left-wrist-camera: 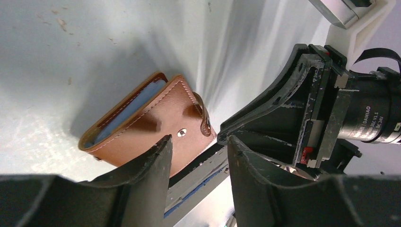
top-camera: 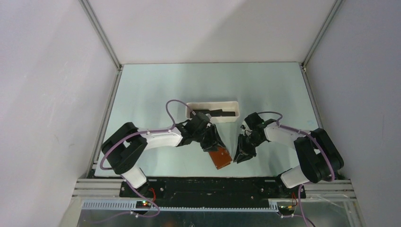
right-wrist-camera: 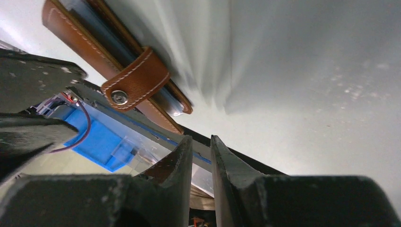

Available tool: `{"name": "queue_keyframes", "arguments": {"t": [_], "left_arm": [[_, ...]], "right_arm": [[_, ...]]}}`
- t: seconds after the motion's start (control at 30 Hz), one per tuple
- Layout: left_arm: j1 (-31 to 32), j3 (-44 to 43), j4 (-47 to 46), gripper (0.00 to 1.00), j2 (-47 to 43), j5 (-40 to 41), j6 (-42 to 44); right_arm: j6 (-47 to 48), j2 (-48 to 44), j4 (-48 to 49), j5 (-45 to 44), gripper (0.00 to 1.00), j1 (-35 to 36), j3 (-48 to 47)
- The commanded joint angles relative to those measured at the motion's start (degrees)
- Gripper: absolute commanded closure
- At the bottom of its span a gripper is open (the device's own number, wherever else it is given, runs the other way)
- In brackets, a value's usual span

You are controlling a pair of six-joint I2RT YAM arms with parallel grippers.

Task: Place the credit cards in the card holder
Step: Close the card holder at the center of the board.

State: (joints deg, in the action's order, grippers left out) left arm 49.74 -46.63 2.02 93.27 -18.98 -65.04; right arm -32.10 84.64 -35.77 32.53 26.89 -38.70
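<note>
The card holder is a brown leather wallet lying folded on the table near the front edge. Pale blue pockets show at its open side, and its snap tab hangs loose, not snapped down. My left gripper hovers at the card holder's edge, open, with nothing between its fingers. My right gripper is just to the right of the wallet, its jaws a narrow slit apart and empty. Dark credit cards lie in a white tray behind both grippers.
The white oblong tray stands mid-table, just beyond both wrists. The two grippers sit close together on either side of the wallet. The black frame rail runs along the table's near edge.
</note>
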Motion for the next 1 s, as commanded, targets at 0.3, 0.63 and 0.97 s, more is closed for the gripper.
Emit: {"name": "queue_keyframes", "arguments": {"t": [0.3, 0.63, 0.97], "left_arm": [[2.5, -5.3, 4.2, 0.57, 3.4, 1.9, -2.3], [2.7, -5.6, 4.7, 0.86, 4.3, 2.2, -2.4], [2.7, -6.5, 8.0, 1.00, 2.6, 3.8, 0.0]], "right_arm": [[-2.0, 1.2, 5.9, 1.7, 0.75, 2.1, -0.1], [-2.2, 1.8, 5.9, 1.0, 0.75, 2.7, -0.1], [-1.2, 0.3, 5.4, 0.9, 0.75, 1.7, -0.1]]}}
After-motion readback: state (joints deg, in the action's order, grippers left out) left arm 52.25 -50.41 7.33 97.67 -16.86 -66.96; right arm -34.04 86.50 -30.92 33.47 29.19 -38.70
